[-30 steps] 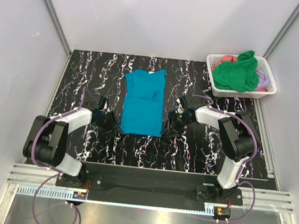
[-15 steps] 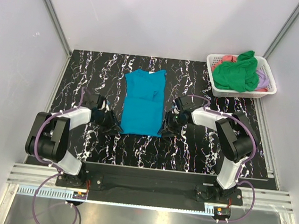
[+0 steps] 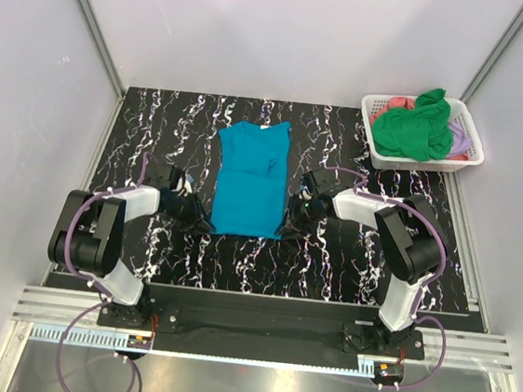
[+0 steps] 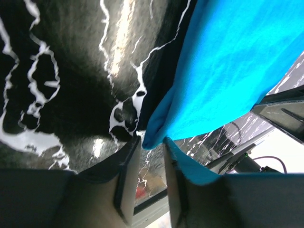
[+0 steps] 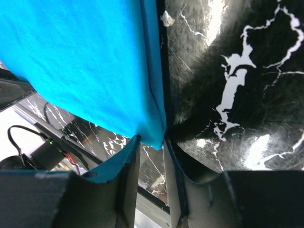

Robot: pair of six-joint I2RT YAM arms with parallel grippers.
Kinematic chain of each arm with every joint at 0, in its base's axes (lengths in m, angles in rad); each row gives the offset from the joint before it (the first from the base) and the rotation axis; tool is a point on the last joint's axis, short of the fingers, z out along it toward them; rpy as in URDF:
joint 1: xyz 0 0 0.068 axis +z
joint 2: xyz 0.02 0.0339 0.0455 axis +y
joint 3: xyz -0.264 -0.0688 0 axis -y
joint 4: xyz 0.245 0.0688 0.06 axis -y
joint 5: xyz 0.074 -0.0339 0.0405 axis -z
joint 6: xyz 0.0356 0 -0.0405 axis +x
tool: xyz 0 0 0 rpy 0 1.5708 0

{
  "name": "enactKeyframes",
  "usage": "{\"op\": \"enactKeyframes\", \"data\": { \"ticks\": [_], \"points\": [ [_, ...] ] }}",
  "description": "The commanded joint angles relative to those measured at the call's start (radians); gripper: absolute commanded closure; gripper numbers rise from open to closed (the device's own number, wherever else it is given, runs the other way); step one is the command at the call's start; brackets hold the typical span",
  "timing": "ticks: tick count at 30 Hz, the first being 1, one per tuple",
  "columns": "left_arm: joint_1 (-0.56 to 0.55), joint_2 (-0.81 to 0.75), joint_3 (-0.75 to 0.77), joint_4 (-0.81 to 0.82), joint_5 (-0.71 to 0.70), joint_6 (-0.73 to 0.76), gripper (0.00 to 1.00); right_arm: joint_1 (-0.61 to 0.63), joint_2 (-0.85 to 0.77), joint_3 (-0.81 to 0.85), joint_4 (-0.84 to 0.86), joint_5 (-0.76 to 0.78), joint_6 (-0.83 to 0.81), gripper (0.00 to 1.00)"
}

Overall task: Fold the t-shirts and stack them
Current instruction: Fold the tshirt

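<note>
The teal-blue t-shirt (image 3: 249, 181) lies flat and folded lengthwise on the black marbled table (image 3: 157, 120). My left gripper (image 3: 203, 222) is at its near left corner and my right gripper (image 3: 287, 224) is at its near right corner. In the left wrist view the jaws (image 4: 151, 141) stand a little apart, with the shirt's corner (image 4: 228, 61) at their mouth. In the right wrist view the jaws (image 5: 151, 140) are also apart, with the shirt's corner (image 5: 80, 57) just between the tips. Green (image 3: 409, 129), coral-pink (image 3: 398, 103) and lilac (image 3: 463, 139) shirts lie in the basket.
The white lattice basket (image 3: 376, 154) stands at the table's far right corner. Grey walls enclose the table on three sides. The arm bases and a metal rail (image 3: 257, 325) run along the near edge.
Both grippers have shifted slightly at the teal-blue shirt's near corners. The shirt itself has not moved.
</note>
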Motion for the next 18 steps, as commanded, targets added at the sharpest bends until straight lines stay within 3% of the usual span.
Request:
{"op": "enactKeyframes", "data": {
  "ticks": [1,7,14,18],
  "points": [
    [0.001,0.041,-0.010,0.060,-0.025,0.033,0.71,0.017,0.048,-0.008,0.004,0.081,-0.004,0.65],
    [0.001,0.044,-0.013,0.080,0.001,0.015,0.81,0.023,0.017,-0.039,-0.010,0.092,0.001,0.56],
    [0.002,0.055,0.019,0.053,0.002,0.033,0.99,0.028,0.003,-0.032,-0.033,0.123,-0.001,0.65],
    [0.002,0.056,0.030,0.048,0.013,0.031,1.00,0.029,-0.017,-0.039,-0.044,0.135,0.001,0.65]
  ]
}}
